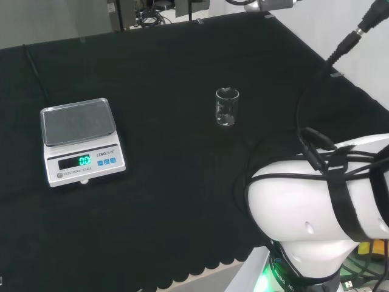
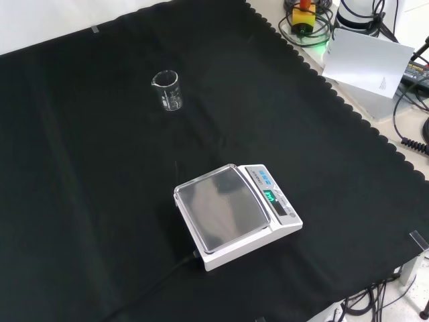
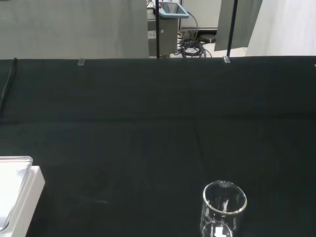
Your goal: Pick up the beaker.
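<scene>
Standing clear cylindrical glass beaker (image 1: 227, 107)

The surface (image 1: 170, 201) is covered in matt black cloth, faintly creased, with a scalloped hem along one edge. The beaker (image 1: 227, 107) is clear, smooth glass with glossy glints on its rim and wall. The scale (image 1: 80, 142) has a white plastic body with a slight sheen and a dull, brushed grey metal pan. At the head view's 4 o'clock, the arm link (image 1: 304, 207) is glossy white plastic.

beaker (image 3: 223, 210) base cropped, contents perhaps none
</scene>
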